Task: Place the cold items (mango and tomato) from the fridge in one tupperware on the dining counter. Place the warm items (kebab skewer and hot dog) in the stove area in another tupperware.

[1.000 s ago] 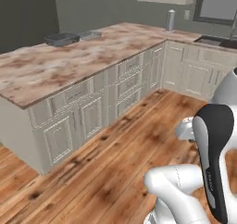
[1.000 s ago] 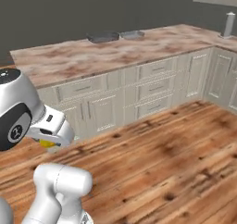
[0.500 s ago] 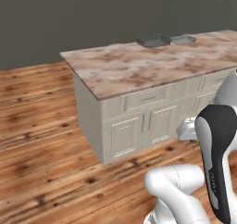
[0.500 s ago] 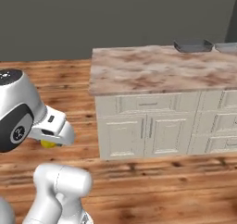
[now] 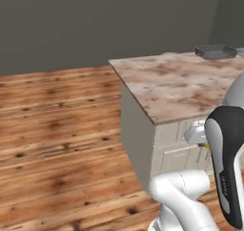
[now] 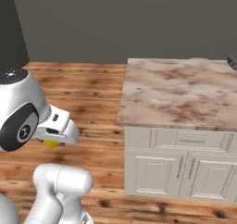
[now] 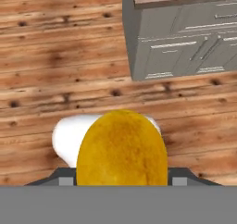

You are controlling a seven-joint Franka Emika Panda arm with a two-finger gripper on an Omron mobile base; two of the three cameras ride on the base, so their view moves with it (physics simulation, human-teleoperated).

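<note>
Folded compactly above the base, white arm (image 6: 55, 190) with its rounded lower link curving low and the dark-jointed upper link (image 5: 228, 168) standing nearly upright. Wrist tucked in close to the body, pointing downward toward the floor. Two-finger gripper (image 6: 52, 143) hanging beneath the white hand, jaws set partway apart and clamped on the small rounded yellow-orange mango (image 7: 121, 149). Seen in the hand view, fruit sitting squarely between the jaws, bulging up from the bottom edge and showing the fingertips on either side.
</note>
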